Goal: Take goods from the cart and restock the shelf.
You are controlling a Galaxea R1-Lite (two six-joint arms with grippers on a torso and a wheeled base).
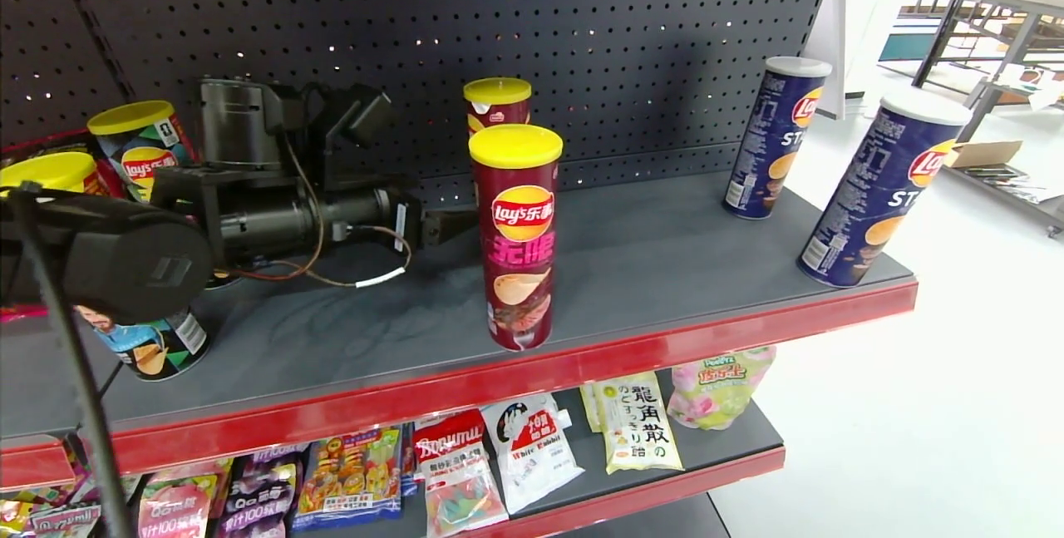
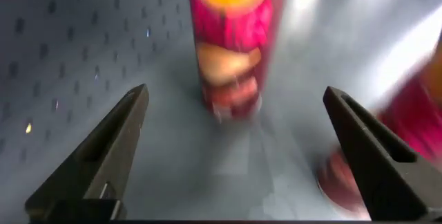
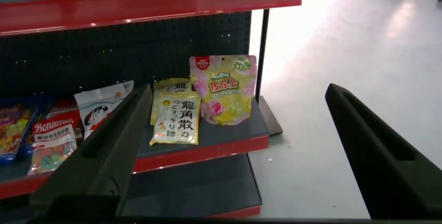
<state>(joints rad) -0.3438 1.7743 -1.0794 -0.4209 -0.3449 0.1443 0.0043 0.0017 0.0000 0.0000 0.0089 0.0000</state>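
Two red cans are standing on the grey shelf [image 1: 665, 272] close to the left gripper [image 2: 235, 91], and the coming move is turning on how they are lying from it. The left gripper is hanging low over the shelf with its fingers spread wide, holding nothing. The rear red can [image 2: 231, 51] is standing straight ahead of it, centred on the gap between the fingers but beyond their tips and apart from both. Its long axis is running upright, square to the line along which the gripper is pointing. The front red can [image 1: 515, 239] is standing off to one side, near the outer face of one finger, so I am judging that a pull back toward the cart is calling for a straight line rearward with no sideways swing. The left arm is by far the nearer one. The right gripper [image 3: 238, 89] is hanging down by the lower shelf [image 3: 207, 148], likewise spread open and empty, with the snack bags [image 3: 173, 117] ahead of it. The left wrist view is showing the open space between the fingers and the rear red can, which the head view is partly hiding behind the front red can. The head view is adding two blue cans [image 1: 777, 139] standing well beyond the left gripper, farther along the shelf.
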